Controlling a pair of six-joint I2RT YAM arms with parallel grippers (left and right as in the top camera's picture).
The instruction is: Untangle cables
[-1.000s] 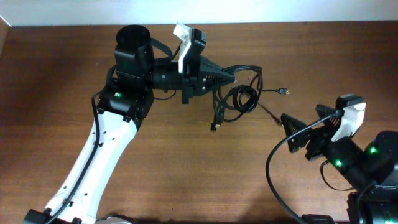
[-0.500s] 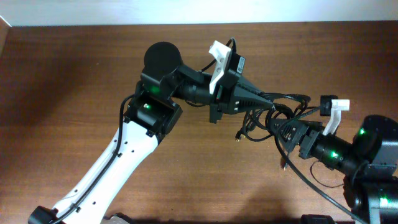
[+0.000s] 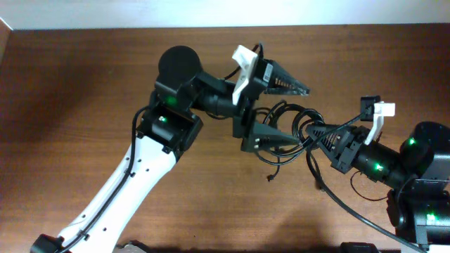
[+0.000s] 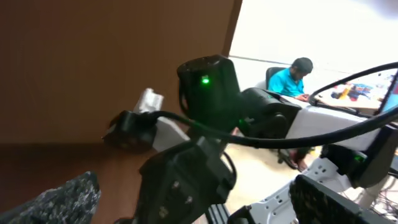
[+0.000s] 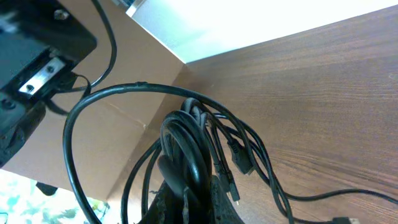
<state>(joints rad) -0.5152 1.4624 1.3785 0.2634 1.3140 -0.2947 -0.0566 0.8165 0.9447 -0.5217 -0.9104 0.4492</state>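
The cables [image 3: 287, 118] are a knot of thin black loops lifted between the two arms, with one plug end [image 3: 269, 176] dangling toward the table. My right gripper [image 3: 314, 136] is shut on the bundle from the right. In the right wrist view the cables [image 5: 186, 134] rise straight out of the shut gripper [image 5: 189, 208], small plugs [image 5: 240, 163] hanging beside it. My left gripper [image 3: 306, 117] stands open wide, one finger above the knot and one below it, holding nothing. In the left wrist view its fingers [image 4: 62, 199] frame the right arm's body, and the gripper [image 4: 199, 208] is empty.
The brown wooden table [image 3: 84, 84] runs to a pale wall along the far edge. The right arm's own thick black wire [image 3: 330, 200] loops over the table near its base. A tan board [image 5: 93, 134] stands at the table's left end.
The left gripper has opened and let go of the knot. The right gripper has closed on the bundle and now holds it raised.
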